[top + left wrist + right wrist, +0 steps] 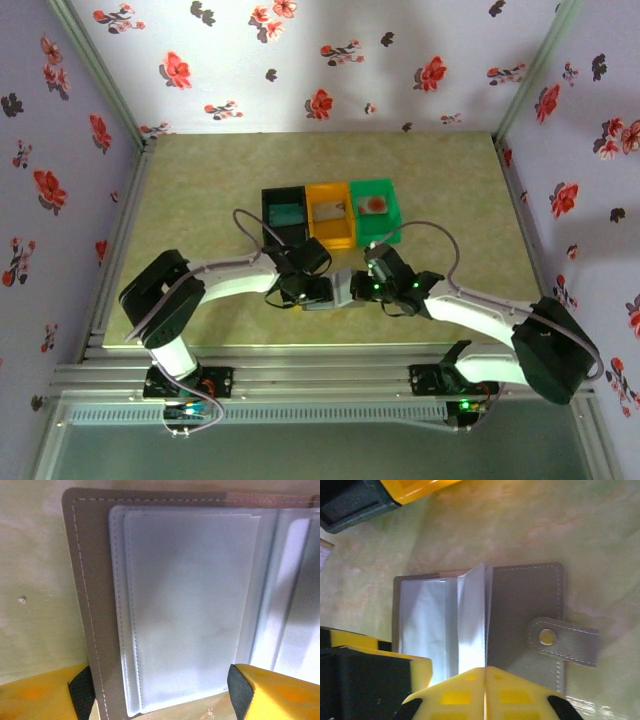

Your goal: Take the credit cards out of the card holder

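The card holder [343,290] lies open on the table [200,200], just in front of three bins [333,238]. The left gripper [160,692] is spread wide, its fingers [265,692] either side of the holder's sleeve panel. The right gripper [485,680] is pressed together at the near edge of an upstanding clear sleeve [472,620]; I cannot tell if it pinches it. The credit cards [373,206] lie in the bins.

The card holder [343,289] [90,580] [525,610], a grey two-panel wallet with pale stitching, lay open and flat on the table [200,200], near the middle of its near edge. Frosted clear sleeves [190,605] covered one panel, with one leaf [472,620] lifted at the fold. A snap strap [565,640] stuck out from the other panel. Toward the table's middle, a teal card [287,213] lay in the black bin [265,210], a grey card [333,210] in the orange bin [335,232], and a pale card [373,206] with a red-orange blot in the green bin [375,230].
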You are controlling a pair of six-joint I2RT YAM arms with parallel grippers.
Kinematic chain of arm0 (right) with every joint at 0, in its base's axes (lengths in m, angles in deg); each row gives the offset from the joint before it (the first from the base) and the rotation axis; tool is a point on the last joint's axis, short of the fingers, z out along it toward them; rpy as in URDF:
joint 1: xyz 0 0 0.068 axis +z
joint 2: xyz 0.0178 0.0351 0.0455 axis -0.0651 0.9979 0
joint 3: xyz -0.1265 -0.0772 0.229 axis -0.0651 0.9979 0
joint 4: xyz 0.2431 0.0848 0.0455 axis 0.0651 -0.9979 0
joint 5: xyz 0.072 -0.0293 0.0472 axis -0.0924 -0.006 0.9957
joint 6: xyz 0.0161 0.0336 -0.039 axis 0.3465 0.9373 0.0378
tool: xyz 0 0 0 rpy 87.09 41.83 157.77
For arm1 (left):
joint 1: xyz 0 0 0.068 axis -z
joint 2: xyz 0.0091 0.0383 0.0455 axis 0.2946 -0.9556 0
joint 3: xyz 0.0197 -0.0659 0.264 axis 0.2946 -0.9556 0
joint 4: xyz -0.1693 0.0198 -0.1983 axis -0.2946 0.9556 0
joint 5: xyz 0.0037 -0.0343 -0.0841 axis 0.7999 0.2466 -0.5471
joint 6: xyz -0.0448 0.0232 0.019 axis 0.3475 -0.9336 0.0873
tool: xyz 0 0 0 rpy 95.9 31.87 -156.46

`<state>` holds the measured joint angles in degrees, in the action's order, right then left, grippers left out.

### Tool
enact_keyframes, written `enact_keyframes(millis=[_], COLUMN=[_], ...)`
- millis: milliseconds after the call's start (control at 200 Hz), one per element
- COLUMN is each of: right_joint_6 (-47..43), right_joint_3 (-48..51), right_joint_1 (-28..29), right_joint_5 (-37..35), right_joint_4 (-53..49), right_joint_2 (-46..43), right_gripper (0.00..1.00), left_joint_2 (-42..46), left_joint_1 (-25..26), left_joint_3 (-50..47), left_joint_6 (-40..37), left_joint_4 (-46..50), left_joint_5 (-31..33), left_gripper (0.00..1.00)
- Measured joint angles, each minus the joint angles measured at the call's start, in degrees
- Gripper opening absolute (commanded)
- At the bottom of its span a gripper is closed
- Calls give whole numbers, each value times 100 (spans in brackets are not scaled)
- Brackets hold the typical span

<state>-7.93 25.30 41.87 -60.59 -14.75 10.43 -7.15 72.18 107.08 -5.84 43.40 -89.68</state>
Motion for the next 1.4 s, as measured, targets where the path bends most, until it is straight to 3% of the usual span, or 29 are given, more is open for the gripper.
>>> enact_keyframes(millis=[300, 695, 1400], right_joint_6=[61, 166, 166], right_joint_3=[-192, -334, -382], right_joint_1=[326, 518, 553], right_joint_5=[133, 205, 195], right_joint_4=[225, 413, 457], right_joint_2=[527, 656, 667], right_gripper=[19, 37, 40], left_joint_2=[413, 1008, 1062], left_joint_1=[-164, -396, -398], left_joint_3=[-529, -835, -662], left_joint_6=[151, 190, 188], left_joint_4=[-557, -278, -44], left_joint_5=[-203, -201, -201], left_gripper=[74, 74, 74])
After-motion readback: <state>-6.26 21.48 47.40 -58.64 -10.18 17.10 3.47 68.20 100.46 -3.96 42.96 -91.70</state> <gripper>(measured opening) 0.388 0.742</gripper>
